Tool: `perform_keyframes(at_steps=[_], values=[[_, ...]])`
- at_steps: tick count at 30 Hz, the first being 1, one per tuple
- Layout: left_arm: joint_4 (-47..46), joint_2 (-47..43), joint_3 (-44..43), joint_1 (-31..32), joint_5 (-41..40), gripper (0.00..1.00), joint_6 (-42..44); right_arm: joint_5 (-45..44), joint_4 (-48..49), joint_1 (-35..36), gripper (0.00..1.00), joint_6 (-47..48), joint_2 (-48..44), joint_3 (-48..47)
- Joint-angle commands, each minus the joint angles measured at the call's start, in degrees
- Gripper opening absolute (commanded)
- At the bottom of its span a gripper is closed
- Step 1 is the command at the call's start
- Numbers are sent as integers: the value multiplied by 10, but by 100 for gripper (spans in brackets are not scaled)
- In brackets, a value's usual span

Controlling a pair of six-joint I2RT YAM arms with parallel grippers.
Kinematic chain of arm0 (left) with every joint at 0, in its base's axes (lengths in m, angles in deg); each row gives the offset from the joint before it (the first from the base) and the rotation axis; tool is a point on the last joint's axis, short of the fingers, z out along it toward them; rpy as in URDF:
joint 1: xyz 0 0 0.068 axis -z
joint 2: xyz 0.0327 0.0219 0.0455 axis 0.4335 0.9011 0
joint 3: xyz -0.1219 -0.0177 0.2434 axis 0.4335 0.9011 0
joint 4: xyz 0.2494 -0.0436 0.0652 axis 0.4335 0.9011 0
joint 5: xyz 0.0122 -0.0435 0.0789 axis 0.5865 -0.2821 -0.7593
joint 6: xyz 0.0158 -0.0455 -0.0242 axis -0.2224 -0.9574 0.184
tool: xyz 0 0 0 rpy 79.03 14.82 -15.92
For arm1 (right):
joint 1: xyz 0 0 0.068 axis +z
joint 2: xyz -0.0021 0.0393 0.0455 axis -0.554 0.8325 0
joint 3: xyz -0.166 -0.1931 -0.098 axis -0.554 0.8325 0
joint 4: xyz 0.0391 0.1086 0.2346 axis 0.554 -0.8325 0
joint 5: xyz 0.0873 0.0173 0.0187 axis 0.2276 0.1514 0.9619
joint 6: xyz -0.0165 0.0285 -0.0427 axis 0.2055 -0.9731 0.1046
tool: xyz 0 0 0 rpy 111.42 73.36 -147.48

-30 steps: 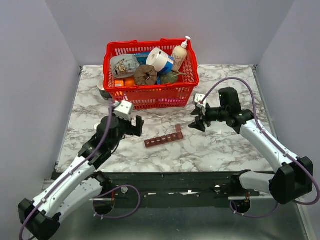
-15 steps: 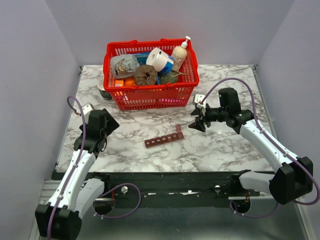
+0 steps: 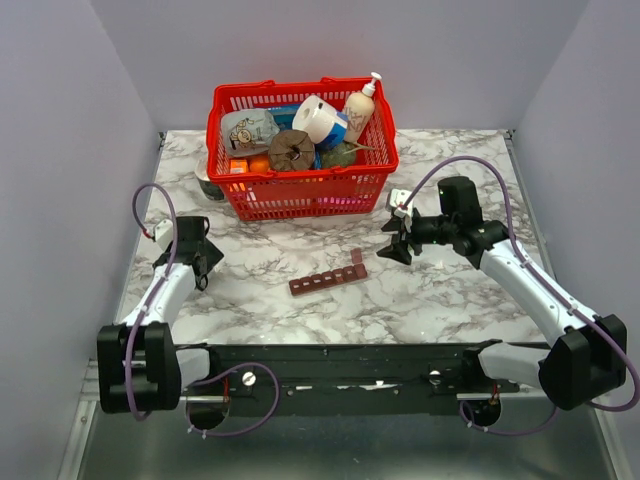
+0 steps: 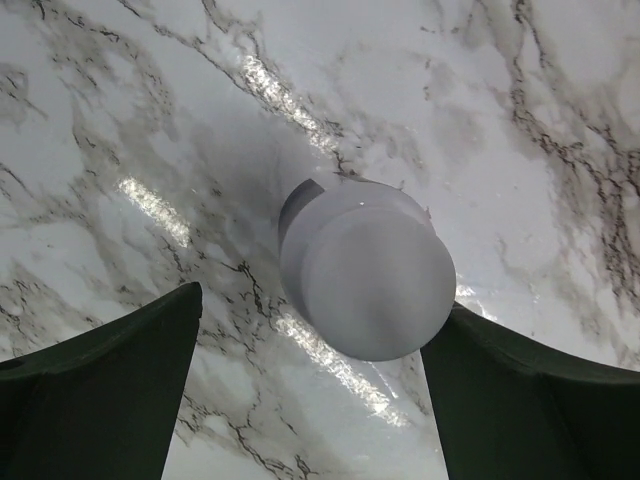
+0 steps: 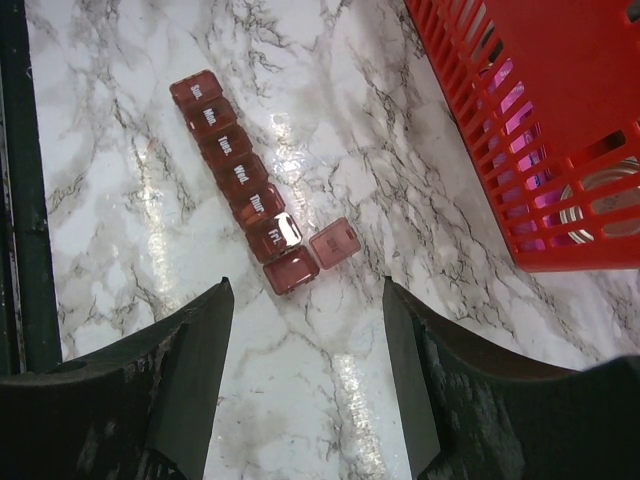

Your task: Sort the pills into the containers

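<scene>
From above, the pill strip (image 3: 328,279) lies on the marble surface (image 3: 450,300), in front of the red basket (image 3: 300,195). The left fingers (image 3: 195,262) point down at the far left side, well apart from the strip. The right fingers (image 3: 393,245) hang near the strip's right end and do not touch it.

From the left wrist, the left fingers (image 4: 100,390) are spread wide. A round white thing (image 4: 365,280) stands on the surface between them. It is right by one finger and apart from the other, so it is not squeezed. It may be a pill bottle's top, but I cannot tell.

From the right wrist, the right fingers (image 5: 160,400) are wide too and hold nothing. The strip (image 5: 240,180) shows seven little boxes in a row. Six look shut, and the end one has its lid (image 5: 335,243) flipped open. An orange pill shows through the Thursday lid. I think the sorting has begun, and at least one pill is already in.
</scene>
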Motion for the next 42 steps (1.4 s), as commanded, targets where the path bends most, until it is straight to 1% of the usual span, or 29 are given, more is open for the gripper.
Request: perform_keyframes(at_steps=[1, 10, 16, 20, 23, 29, 31, 32, 33, 35, 36, 38, 39, 40, 42], values=[[-39, 45, -30, -12, -10, 91, 16, 22, -9, -2, 70, 11, -11, 9], [-42, 70, -58, -12, -12, 90, 65, 25, -13, -2, 70, 14, -3, 10], [-18, 71, -69, -11, -18, 86, 105, 28, -15, -3, 70, 15, 0, 8], [-10, 62, -67, -11, -23, 86, 110, 28, -17, -2, 71, 17, 1, 7], [-15, 56, -63, -11, -17, 81, 115, 27, -20, -1, 71, 18, 2, 7], [-16, 65, -67, -11, -7, 78, 119, 29, -24, -2, 71, 21, 3, 6], [-17, 65, -68, -11, -3, 72, 125, 30, -24, -3, 71, 22, 3, 6], [-20, 63, -68, -11, 1, 67, 128, 31, -24, -2, 71, 21, 4, 6], [-22, 62, -66, -11, 9, 56, 135, 32, -25, -2, 71, 23, 5, 6], [-26, 58, -65, -11, 23, 40, 144, 37, -28, -2, 71, 25, 7, 5], [-26, 55, -65, -11, 43, 21, 150, 39, -30, -2, 71, 30, 8, 5], [-22, 44, -66, -11, 75, 6, 167, 49, -41, -2, 71, 38, 10, 3], [-16, 39, -70, -11, 92, 0, 173, 55, -50, -2, 71, 49, 11, 3], [-9, 23, -70, -11, 139, 0, 183, 61, -56, -2, 71, 57, 12, 3], [5, 0, -69, -8, 201, 0, 202, 88, -71, -2, 71, 87, 17, 3]])
